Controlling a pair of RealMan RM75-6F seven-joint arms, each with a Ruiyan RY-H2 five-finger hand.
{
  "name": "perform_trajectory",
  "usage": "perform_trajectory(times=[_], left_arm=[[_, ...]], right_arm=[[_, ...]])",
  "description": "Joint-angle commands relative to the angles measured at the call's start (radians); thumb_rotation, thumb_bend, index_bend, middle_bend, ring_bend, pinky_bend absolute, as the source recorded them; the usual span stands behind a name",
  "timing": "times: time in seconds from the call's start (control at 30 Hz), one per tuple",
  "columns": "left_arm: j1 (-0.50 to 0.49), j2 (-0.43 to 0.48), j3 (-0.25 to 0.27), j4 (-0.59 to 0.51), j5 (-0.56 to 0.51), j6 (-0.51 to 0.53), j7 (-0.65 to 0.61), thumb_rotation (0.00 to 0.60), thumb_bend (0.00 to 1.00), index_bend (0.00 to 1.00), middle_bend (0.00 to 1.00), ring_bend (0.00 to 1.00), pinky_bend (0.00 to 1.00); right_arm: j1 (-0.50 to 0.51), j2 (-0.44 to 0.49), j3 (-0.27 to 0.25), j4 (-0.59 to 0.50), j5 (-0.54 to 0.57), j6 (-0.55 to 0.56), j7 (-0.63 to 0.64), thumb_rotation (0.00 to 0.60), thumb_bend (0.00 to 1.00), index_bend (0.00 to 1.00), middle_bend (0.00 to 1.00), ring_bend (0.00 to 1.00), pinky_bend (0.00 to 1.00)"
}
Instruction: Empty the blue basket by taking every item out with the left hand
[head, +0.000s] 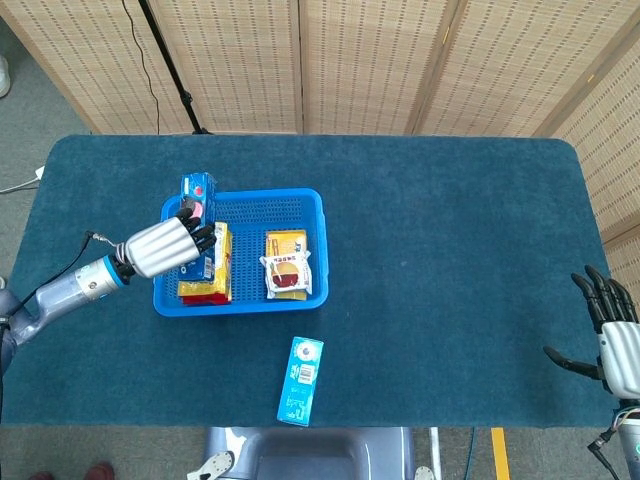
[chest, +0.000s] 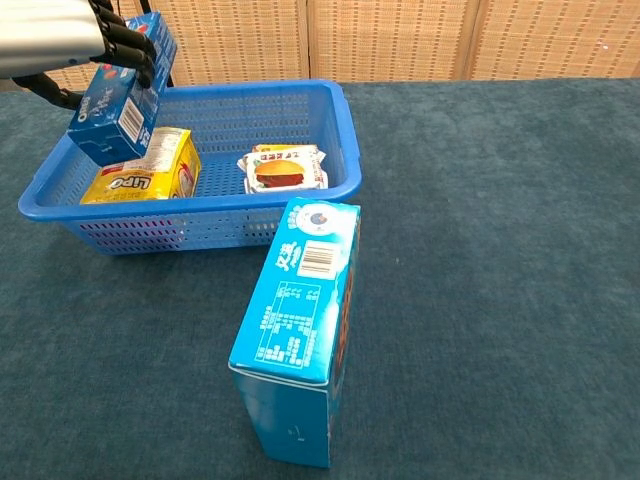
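We see a dark teal carpet-like cloth (head: 450, 250) covering the table, and behind it a row of woven tan folding screens (head: 380, 60). A thin black stand pole (head: 165, 55) with a black cable (head: 132, 35) rises at the back left, over grey floor (head: 30, 110).

Head overhead — chest low, close.

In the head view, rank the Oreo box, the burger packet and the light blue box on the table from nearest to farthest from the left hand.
1. Oreo box: held in the left hand, lifted over the blue basket's left end.
2. Burger packet: in the basket's right half.
3. Light blue box: on the table, outside the basket, toward the near edge.
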Motion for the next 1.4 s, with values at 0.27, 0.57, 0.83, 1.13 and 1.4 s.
perform_trajectory(times=[0.27,0.57,0.83,1.13,1.4], left_arm=[[0.050,0.151,0.029,-0.299,0.151,0.470,0.053,0.600,0.42,0.73,0.66,0.52,0.53],[0.132,0.109,0.157,-0.267,0.427,0.615,0.203,0.600,0.42,0.73,0.66,0.52,0.53],[0.200,0.023,0.172,-0.064,0.410,0.687,0.115,0.600,0.41,0.73,0.66,0.52,0.53],[0.246,-0.050,0.204,0.117,0.373,0.641,0.040,0.600,0.39,0.68,0.59,0.48,0.53],[0.249,-0.063,0.188,0.161,0.299,0.636,-0.053,0.594,0.08,0.01,0.00,0.00,0.30]], right_arm=[[-0.006,0.006,-0.009,-0.014,-0.027,0.020,0.003,0.600,0.00,0.01,0.00,0.00,0.00],[-0.007,0.008,-0.013,-0.019,-0.039,0.027,0.006,0.600,0.00,0.01,0.00,0.00,0.00],[-0.004,0.004,-0.016,-0.026,-0.043,0.022,-0.013,0.600,0.00,0.01,0.00,0.00,0.00],[0.000,-0.003,-0.020,-0.032,-0.044,0.013,-0.033,0.600,0.00,0.00,0.00,0.00,0.00],[0.002,-0.005,-0.020,-0.031,-0.042,0.008,-0.039,0.600,0.00,0.00,0.00,0.00,0.00]])
